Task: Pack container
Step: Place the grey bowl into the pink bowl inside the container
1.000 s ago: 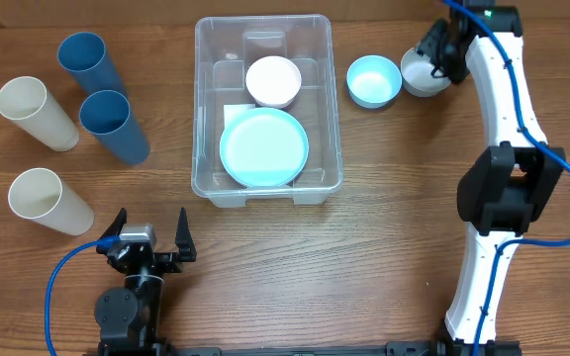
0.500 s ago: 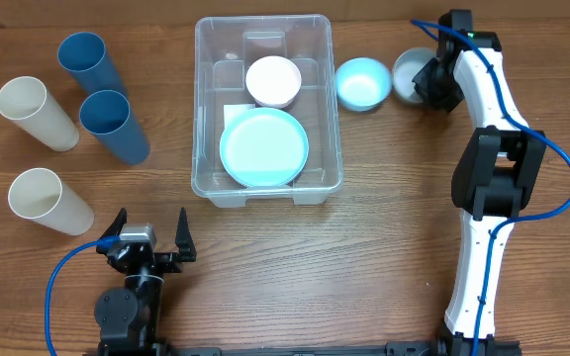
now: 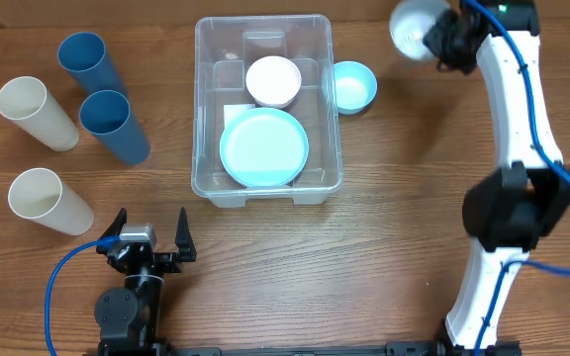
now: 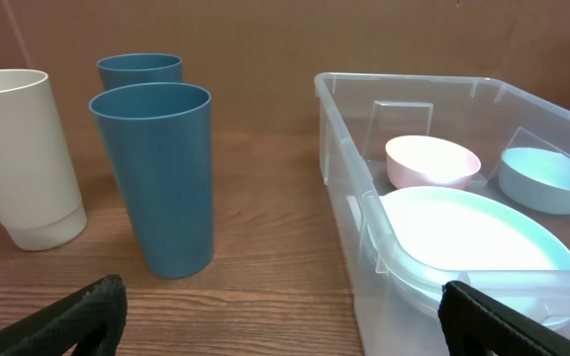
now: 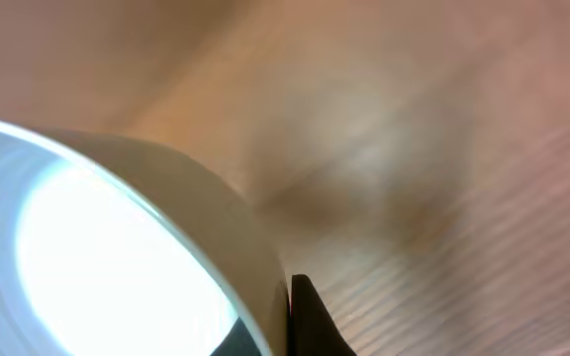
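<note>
Packing partly done: container (image 3: 261, 40) at worktop (image 3: 384, 247) centre holds plate (image 3: 263, 146) and pink bowl (image 3: 272, 81); blue bowl (image 3: 354, 86) and four cups (image 3: 114, 126) lie outside. Right end effector (image 3: 438, 35) grips white bowl (image 3: 412, 28); left end effector (image 3: 150, 221) spread, idle.

At nine to ten o'clock on the wooden table (image 3: 384, 227) stand four cups: the far blue cup (image 3: 85, 61), the near blue cup (image 3: 110, 124) close by it, the far cream cup (image 3: 33, 111) and the near cream cup (image 3: 47, 200). A teal plate (image 3: 263, 146) lies centrally, with a pinkish bowl (image 3: 272, 81) at its twelve o'clock and a light-blue bowl (image 3: 353, 85) at its two. A white bowl (image 3: 411, 28) shows at one o'clock.
</note>
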